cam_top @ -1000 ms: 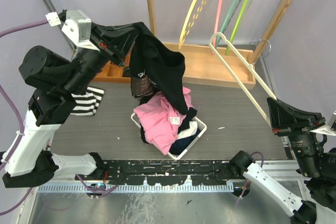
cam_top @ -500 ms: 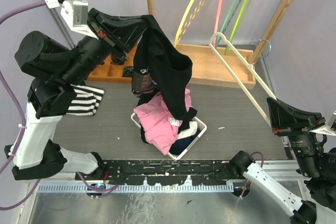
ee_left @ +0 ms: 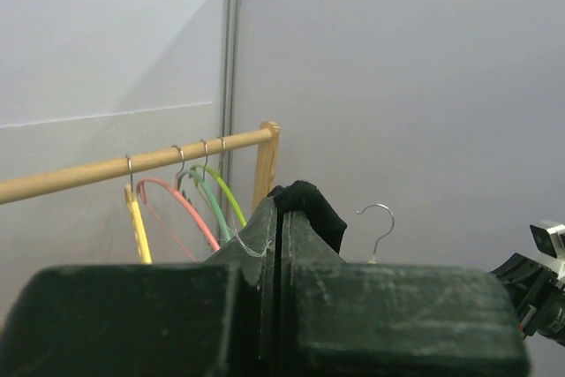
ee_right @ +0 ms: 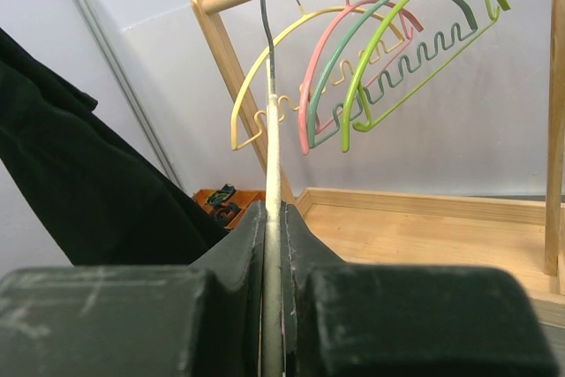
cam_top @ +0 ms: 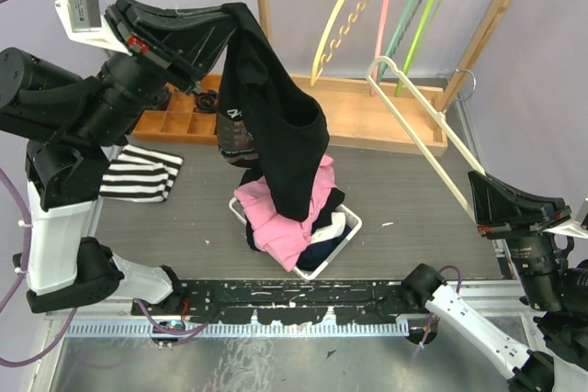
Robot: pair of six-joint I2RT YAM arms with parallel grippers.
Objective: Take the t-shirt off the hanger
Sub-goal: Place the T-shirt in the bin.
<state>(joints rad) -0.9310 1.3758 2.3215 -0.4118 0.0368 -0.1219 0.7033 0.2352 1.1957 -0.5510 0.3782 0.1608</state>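
Note:
The black t-shirt (cam_top: 276, 126) hangs free of the hanger from my left gripper (cam_top: 231, 17), which is raised high at the back left and shut on a bunch of its cloth. The shirt's lower edge dangles over the basket. In the left wrist view the jaws (ee_left: 281, 207) are pressed together with black t-shirt (ee_left: 316, 211) cloth bulging past the tips. My right gripper (cam_top: 480, 183) at the right is shut on the bare cream hanger (cam_top: 418, 126), which slants up and away toward the rack. The right wrist view shows the hanger (ee_right: 272, 130) clamped between the jaws (ee_right: 274, 211), t-shirt (ee_right: 79, 183) at left.
A white basket (cam_top: 349, 227) heaped with pink and dark clothes stands mid-table under the shirt. A striped garment (cam_top: 142, 176) lies at the left. Behind are a wooden compartment tray (cam_top: 179, 121) and a wooden rack (cam_top: 377, 117) carrying yellow, pink and green hangers (cam_top: 344, 20).
My left arm has risen and swung back to the left, lifting the black t-shirt higher over the basket. The right arm and the hanger have not moved.

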